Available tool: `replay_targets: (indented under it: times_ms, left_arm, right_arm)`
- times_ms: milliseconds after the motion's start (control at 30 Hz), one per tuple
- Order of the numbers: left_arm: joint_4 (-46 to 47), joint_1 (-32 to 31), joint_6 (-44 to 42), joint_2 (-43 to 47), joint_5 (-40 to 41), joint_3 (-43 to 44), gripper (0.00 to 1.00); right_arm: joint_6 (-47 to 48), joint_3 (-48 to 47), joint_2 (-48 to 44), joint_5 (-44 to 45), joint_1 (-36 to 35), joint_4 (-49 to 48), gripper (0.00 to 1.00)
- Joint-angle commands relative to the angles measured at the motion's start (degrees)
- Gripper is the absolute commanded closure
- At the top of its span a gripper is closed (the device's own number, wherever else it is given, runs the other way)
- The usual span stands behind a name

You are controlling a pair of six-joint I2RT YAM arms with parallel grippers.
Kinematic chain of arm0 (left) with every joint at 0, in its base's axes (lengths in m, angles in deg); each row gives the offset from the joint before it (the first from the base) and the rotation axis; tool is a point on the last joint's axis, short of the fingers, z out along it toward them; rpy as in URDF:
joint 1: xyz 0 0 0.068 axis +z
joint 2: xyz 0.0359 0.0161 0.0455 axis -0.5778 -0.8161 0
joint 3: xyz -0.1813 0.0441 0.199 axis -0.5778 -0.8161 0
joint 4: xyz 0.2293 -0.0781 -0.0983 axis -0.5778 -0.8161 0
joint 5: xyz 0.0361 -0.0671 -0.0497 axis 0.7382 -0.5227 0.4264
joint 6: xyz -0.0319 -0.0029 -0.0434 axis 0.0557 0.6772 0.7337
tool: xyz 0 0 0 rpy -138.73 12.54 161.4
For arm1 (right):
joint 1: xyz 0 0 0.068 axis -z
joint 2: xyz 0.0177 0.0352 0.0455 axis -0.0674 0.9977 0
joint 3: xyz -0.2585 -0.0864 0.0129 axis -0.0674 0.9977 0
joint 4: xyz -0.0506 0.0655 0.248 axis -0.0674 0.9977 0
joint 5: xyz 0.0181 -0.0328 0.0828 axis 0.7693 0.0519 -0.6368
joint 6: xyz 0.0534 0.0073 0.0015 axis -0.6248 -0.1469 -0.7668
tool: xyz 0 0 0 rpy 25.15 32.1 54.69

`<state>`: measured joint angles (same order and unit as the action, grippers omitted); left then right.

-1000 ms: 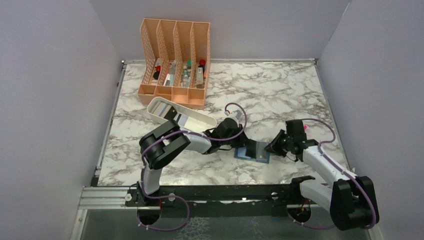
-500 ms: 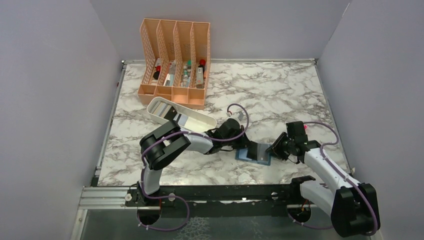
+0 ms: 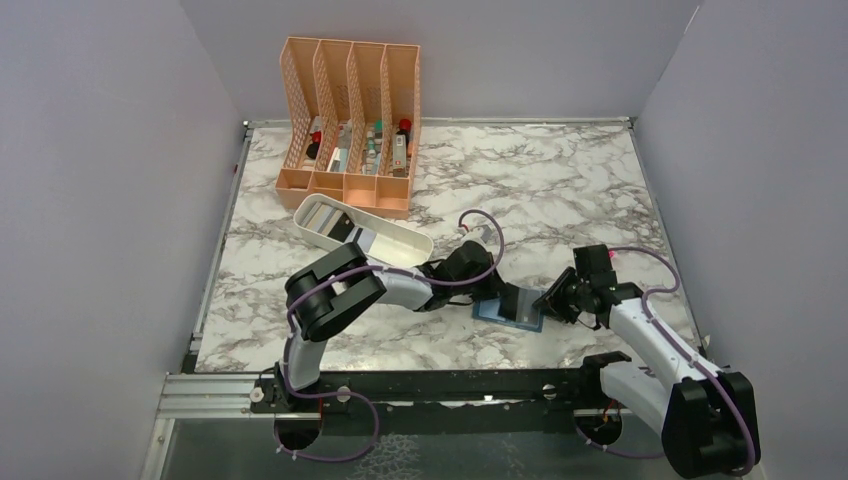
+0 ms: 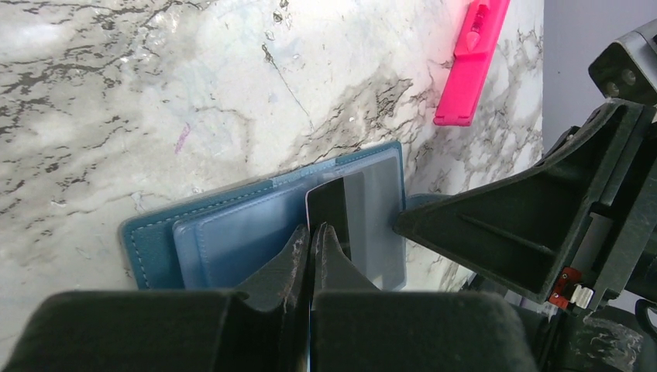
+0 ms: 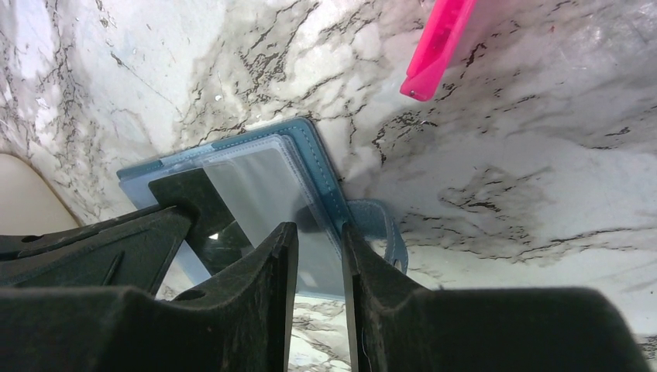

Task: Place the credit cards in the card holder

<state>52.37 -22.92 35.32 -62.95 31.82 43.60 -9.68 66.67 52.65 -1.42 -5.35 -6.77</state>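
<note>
No writing can be read: the labels on the small bottles point(image 3: 404, 130) in the tall peach mesh four-slot organizer point(image 3: 385, 80) are too small to make out. The organizer is stood at the far left of the white marble-patterned table point(image 3: 560, 180). Just in front of it lies a long white oblong plastic tray point(image 3: 412, 240), in which several flat cards point(image 3: 322, 216) are kept.

The small teal-blue fold-over card holder point(image 4: 225, 240) is laid open on the table between the two arms, its lighter blue-grey inner side and clear sleeve turned up. A thin, dark rectangular plastic credit card point(image 4: 331, 211) is pinched in the closed left gripper point(image 4: 312, 231) and is partly slid into the sleeve. The right gripper point(image 5: 318, 229) is held with a narrow gap between its jaws, at the holder's edge by the snap strap point(image 5: 383, 225); nothing is seen clamped in it. A bright pink plastic piece point(image 4: 472, 62) lies on the table beyond the holder.
</note>
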Motion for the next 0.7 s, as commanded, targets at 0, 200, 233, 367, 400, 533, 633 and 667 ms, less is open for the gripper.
replay_targets:
  times_ms: [0, 200, 233, 367, 400, 533, 633, 667]
  left_arm:
    - [-1.8, -1.8, 1.0, -1.1, 6.7, -0.3, 1.0]
    - [-0.1, -3.2, 2.4, -1.7, 7.3, 0.0, 1.0]
    - [-0.1, -3.5, 2.5, -1.9, 6.9, 0.2, 1.0]
    - [-0.1, -3.6, 2.0, -0.5, 6.2, -0.6, 0.84]
    - [-0.1, -3.6, 1.7, 0.3, 6.4, -1.1, 0.8]
    - [-0.2, -3.6, -0.7, 3.1, 6.2, -2.4, 0.73]
    - [-0.1, -3.5, -1.1, 4.2, 6.1, -3.4, 0.7]
    - [-0.1, -3.6, -1.1, 4.2, 5.9, -3.5, 0.7]
  right_arm:
    - [-0.8, 3.0, 0.6, -2.3, -0.3, 1.3, 0.68]
    - [-0.9, 3.6, 0.2, -2.8, -0.3, 0.8, 0.69]
    - [-0.9, 3.8, 0.3, -3.2, -0.3, 0.5, 0.69]
    - [-0.3, 3.6, 0.5, -3.8, -0.3, 0.6, 0.69]
    - [-0.1, 3.4, 0.3, -3.8, -0.3, 0.8, 0.68]
    - [0.5, 3.6, -0.8, -4.1, -0.3, 0.6, 0.67]
    - [0.9, 4.4, -1.6, -4.7, -0.3, -1.2, 0.67]
    - [1.1, 4.6, -1.7, -5.0, -0.3, -1.9, 0.67]
